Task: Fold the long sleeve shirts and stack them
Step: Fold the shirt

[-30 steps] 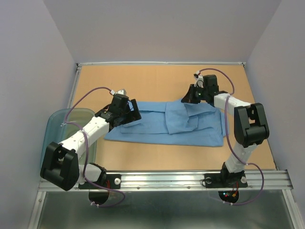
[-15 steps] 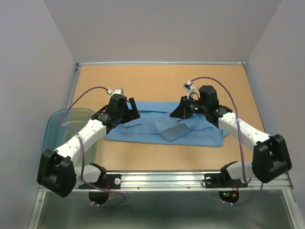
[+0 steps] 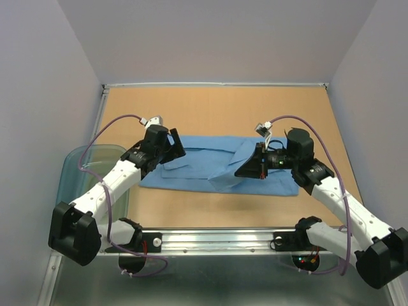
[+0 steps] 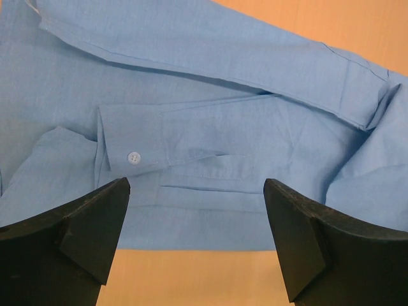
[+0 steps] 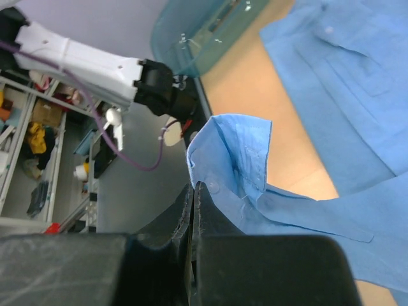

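The light blue long sleeve shirt [image 3: 197,164] lies spread across the middle of the table. My left gripper [image 3: 178,148] is open and empty, hovering over the shirt's left part; its view shows a buttoned cuff [image 4: 131,153] on the cloth and the shirt's near edge between its fingers [image 4: 197,210]. My right gripper [image 3: 240,173] is shut on a sleeve cuff [image 5: 229,153] and holds it lifted above the shirt's near edge, with the sleeve trailing back to the body [image 5: 357,127].
A clear bluish plastic tub [image 3: 80,169] stands at the table's left edge, beside the left arm; it also shows in the right wrist view [image 5: 204,29]. A metal rail [image 3: 217,239] runs along the near edge. Bare tabletop [image 3: 210,111] lies behind the shirt.
My right gripper has pulled the sleeve from the shirt's far right side toward the front and middle, folding it over the body. The left gripper has barely moved.
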